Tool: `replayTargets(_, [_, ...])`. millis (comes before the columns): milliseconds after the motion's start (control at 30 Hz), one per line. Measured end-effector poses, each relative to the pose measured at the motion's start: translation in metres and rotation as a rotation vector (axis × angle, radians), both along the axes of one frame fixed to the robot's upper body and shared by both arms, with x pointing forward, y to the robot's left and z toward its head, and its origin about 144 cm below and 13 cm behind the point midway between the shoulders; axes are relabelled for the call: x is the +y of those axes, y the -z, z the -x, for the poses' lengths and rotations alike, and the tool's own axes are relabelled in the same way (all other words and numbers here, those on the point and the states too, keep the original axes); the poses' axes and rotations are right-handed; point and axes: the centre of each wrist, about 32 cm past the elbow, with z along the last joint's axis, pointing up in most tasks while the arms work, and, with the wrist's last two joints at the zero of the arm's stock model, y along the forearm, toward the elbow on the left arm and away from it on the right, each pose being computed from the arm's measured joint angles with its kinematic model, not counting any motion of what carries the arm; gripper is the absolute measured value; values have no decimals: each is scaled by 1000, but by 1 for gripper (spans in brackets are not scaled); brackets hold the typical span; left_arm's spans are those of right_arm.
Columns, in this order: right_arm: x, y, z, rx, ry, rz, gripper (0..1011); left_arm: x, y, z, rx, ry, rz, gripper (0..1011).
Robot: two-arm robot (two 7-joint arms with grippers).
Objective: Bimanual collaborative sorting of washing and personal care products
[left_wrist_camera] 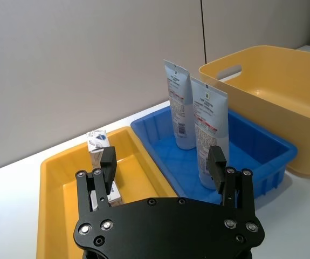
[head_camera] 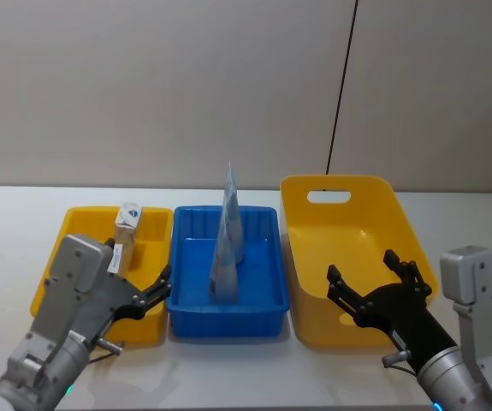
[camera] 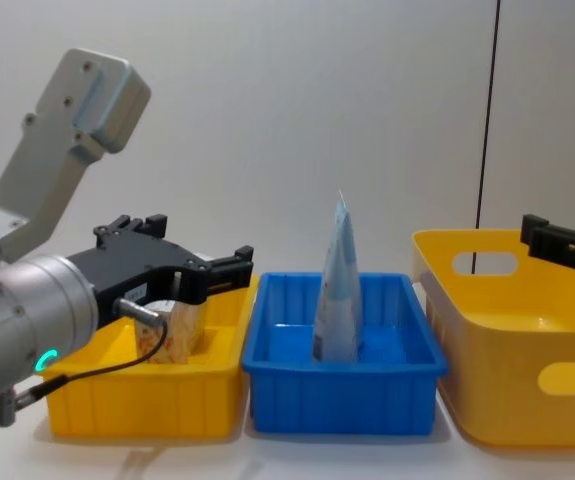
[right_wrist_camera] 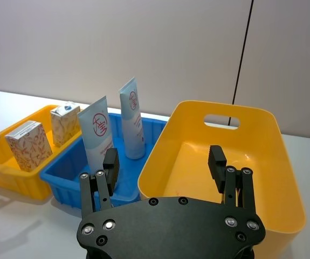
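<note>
2 pale blue-white tubes (right_wrist_camera: 98, 141) stand cap-down in the blue tray (head_camera: 228, 306), crimped ends up, one behind the other down its middle. 2 white leaf-print boxes (right_wrist_camera: 29, 145) sit along the middle of the shallow yellow tray (head_camera: 50, 284). Front one's partly hidden behind the left gripper (head_camera: 164, 289) in head view. Both grippers are spread wide w/ nothing in them: left over that tray's front right corner, right gripper (head_camera: 361, 265) over the big yellow bin (head_camera: 348, 183), near its front edge.
</note>
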Motion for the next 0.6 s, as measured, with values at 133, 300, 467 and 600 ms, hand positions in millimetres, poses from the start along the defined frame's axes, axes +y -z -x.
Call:
replayTargets(133, [0, 0, 0, 0, 0, 0, 1002, -3, -3, -9, 6, -4, 1, 1002])
replayTargets(300, [0, 0, 0, 0, 0, 0, 1002, -8, -19, -27, 18, -27, 6, 1002])
replayTargets(467, [0, 0, 0, 0, 0, 0, 1002, -12, -35, -41, 35, -69, 17, 1001])
replayTargets(600, [0, 0, 0, 0, 0, 0, 1002, -15, -48, -52, 59, -121, 33, 1001])
